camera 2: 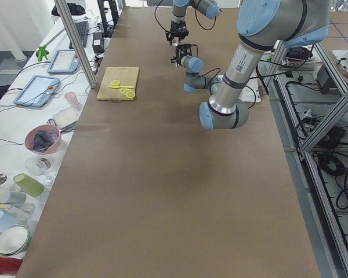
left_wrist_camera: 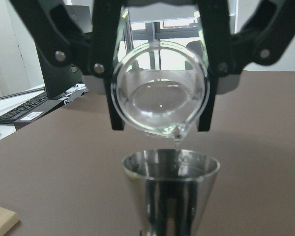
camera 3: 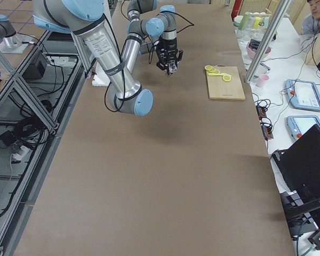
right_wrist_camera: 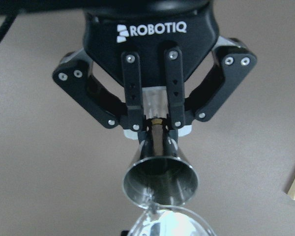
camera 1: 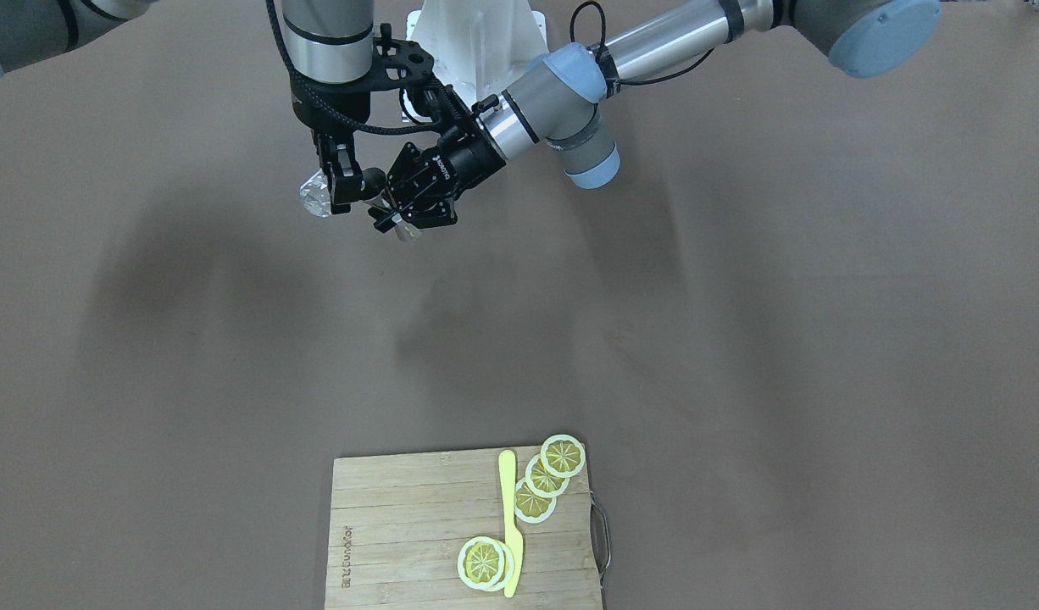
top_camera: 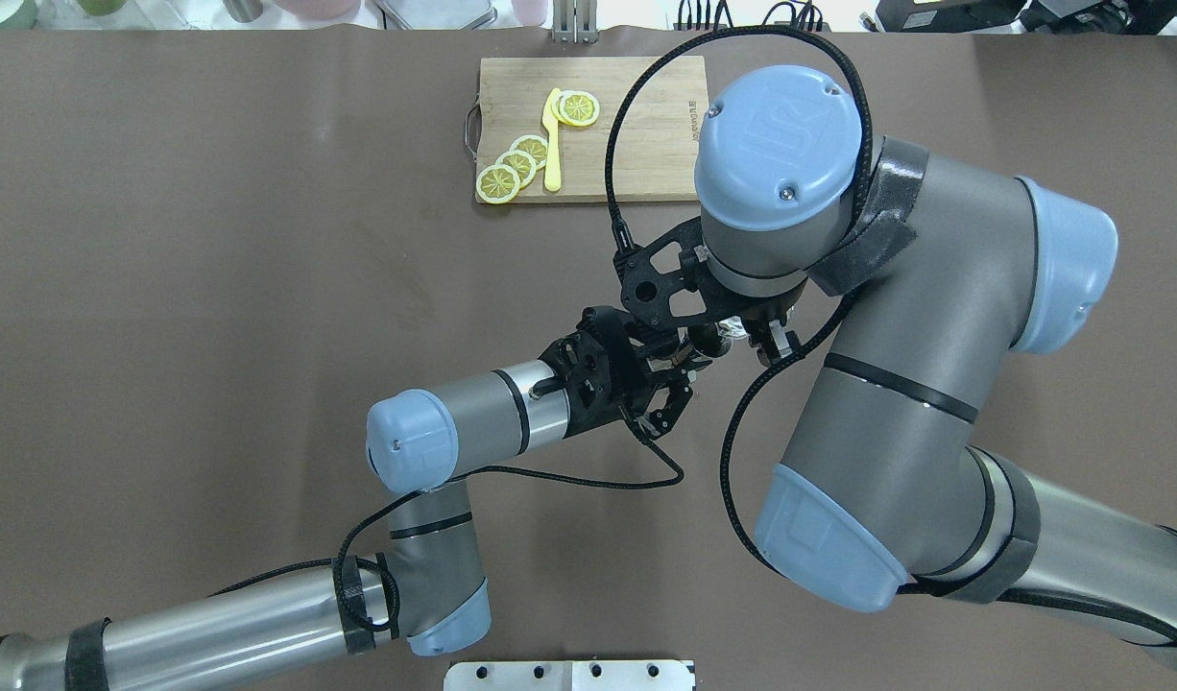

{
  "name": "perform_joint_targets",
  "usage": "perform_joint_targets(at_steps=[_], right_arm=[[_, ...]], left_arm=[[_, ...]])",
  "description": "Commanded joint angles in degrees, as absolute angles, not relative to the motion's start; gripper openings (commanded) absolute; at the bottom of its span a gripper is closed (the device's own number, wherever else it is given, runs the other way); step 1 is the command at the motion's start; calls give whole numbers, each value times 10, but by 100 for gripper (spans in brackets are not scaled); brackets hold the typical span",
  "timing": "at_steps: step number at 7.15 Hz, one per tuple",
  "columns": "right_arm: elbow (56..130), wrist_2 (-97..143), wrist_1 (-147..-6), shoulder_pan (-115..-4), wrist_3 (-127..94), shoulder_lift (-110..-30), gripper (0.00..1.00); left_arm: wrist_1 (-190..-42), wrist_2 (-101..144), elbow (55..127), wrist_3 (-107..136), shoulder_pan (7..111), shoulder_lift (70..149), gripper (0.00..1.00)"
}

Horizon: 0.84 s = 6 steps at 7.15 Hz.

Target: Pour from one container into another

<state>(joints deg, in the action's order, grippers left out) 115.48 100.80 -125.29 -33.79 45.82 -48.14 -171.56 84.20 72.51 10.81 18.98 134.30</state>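
Observation:
My right gripper [left_wrist_camera: 160,120] is shut on the clear glass [left_wrist_camera: 160,88], which is tipped with its mouth toward the left wrist camera. A thin trickle of clear liquid falls from its lip into the steel jigger [left_wrist_camera: 171,182] just below. In the right wrist view my left gripper [right_wrist_camera: 156,129] is shut on the narrow waist of the jigger [right_wrist_camera: 160,179], and the glass [right_wrist_camera: 169,223] rim overlaps the jigger's mouth. In the front-facing view the right gripper [camera 1: 337,199], the glass [camera 1: 316,199] and the left gripper [camera 1: 392,219] are held above the table near the robot's base.
A wooden cutting board [camera 1: 401,525] lies at the table's far edge from the robot, with lemon slices [camera 1: 562,456] and a yellow knife [camera 1: 509,517] on it. Bowls, cups and tablets crowd a side bench [camera 2: 40,145]. A person [camera 3: 317,21] sits beyond the board.

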Motion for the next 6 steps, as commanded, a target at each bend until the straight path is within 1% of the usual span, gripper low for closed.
perform_joint_targets(at_steps=[1, 6], right_arm=[[1155, 1008, -1254, -338, 457, -480, 0], [1176, 1064, -1251, -348, 397, -479, 0]], left_arm=[[-1716, 842, 725, 108, 190, 1343, 0], [-1715, 842, 725, 108, 190, 1343, 0]])
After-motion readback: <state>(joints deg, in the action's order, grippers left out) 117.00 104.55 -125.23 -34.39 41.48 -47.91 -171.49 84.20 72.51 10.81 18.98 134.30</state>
